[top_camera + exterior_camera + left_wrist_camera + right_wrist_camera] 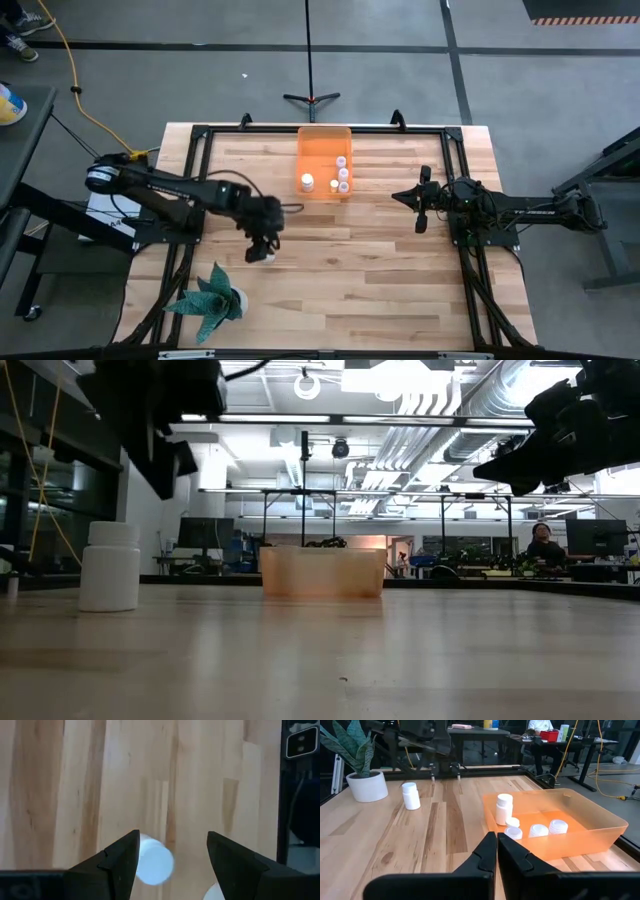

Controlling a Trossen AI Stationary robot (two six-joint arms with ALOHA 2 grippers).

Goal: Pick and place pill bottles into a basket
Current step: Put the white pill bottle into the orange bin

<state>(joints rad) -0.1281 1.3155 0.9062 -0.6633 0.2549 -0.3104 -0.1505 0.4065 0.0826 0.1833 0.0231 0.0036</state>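
Toward the table's left edge, a lone pill bottle (pixel 258 256) stood upright just below the left gripper (pixel 263 243), whose fingers were spread apart, while the right gripper (pixel 421 215), fingers together, waited beside the basket (pixel 324 140) holding five bottles (pixel 342 174), a potted plant (pixel 212 297) nearby.

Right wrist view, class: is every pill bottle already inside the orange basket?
No: one pill bottle stands upright on the table, outside the basket, near the potted plant.

Overhead view straight down, low view level across table, both sharing orange basket (pixel 324 160).
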